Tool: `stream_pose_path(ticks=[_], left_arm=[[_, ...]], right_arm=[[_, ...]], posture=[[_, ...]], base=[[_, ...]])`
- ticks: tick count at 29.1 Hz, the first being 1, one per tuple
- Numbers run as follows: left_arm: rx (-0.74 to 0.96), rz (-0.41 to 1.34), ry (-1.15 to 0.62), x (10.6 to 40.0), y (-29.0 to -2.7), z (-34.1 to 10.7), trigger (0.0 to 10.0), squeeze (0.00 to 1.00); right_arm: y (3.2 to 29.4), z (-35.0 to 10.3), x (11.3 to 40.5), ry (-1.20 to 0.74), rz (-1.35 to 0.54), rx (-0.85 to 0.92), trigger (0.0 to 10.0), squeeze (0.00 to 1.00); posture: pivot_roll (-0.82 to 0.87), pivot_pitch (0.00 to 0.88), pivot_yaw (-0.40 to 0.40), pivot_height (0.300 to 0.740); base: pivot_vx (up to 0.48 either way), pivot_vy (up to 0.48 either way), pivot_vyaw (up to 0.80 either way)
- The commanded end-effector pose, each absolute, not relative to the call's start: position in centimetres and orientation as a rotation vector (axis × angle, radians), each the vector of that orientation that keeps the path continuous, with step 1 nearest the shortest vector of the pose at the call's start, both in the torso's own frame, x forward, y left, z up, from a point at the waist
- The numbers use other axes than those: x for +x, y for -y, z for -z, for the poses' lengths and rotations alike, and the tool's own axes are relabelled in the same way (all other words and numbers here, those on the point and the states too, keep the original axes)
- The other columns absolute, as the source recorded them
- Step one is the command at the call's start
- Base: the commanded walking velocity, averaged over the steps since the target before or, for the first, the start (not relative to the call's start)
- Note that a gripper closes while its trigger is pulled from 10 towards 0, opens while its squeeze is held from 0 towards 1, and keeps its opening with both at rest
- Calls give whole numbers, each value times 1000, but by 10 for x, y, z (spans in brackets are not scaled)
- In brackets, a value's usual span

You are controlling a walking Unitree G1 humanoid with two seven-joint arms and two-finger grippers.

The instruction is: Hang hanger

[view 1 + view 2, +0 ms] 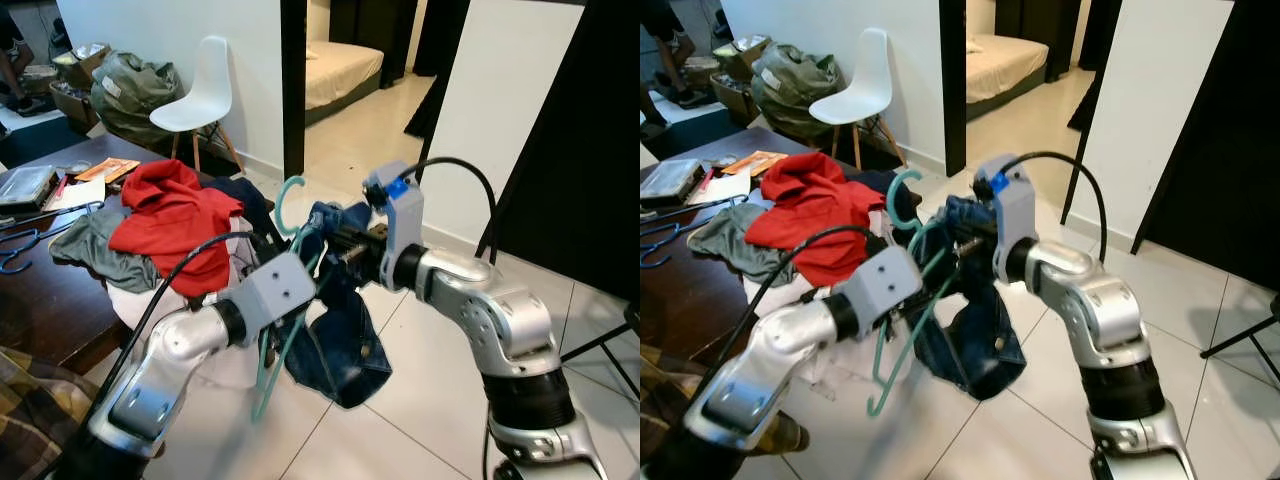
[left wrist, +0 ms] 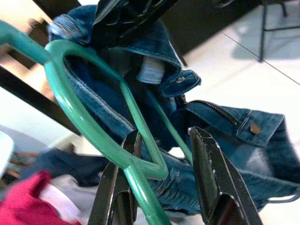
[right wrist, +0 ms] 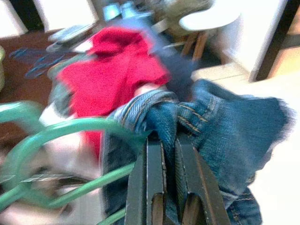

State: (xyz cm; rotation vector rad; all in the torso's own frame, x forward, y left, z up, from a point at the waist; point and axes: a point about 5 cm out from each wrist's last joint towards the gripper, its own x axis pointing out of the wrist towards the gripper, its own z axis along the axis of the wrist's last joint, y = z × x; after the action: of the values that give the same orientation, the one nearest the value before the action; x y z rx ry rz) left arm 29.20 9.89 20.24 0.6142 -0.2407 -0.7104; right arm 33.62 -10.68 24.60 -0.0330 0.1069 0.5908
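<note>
Green hanger, blue denim, red cloth

The hanger is teal green; the denim garment draped on it is dark blue. Beside the hanger, on the dark brown table, lies a bright red garment over grey cloth; beyond stands a white chair.

Red garment heaped on dark table; white chair behind

right wrist view blurred | person cut off by edge | hanger partly behind left arm
</note>
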Motion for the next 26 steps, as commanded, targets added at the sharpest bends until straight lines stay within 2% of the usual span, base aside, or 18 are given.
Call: stream_pose_path(ticks=[1,8,14,26], left_arm=[[626,638,353,294,-101,-222,10000,0],[612,733,327,288,-90,-213,10000,0],[584,874,268,273,-81,-199,10000,0],[550,994,175,255,-82,-185,10000,0]], right_arm=[[129,-245,348,-101,-424,-11,10000,0],[154,-261,361,-17,-263,35,10000,0],[165,-263,365,-9,-212,42,10000,0],[184,-272,372,31,-129,43,10000,0]], posture=[[-75,0,-24,740],[-65,0,-25,740],[-63,0,-26,740],[-51,0,-29,740]], base=[[0,0,0],[0,0,0],[0,0,0],[0,0,0]])
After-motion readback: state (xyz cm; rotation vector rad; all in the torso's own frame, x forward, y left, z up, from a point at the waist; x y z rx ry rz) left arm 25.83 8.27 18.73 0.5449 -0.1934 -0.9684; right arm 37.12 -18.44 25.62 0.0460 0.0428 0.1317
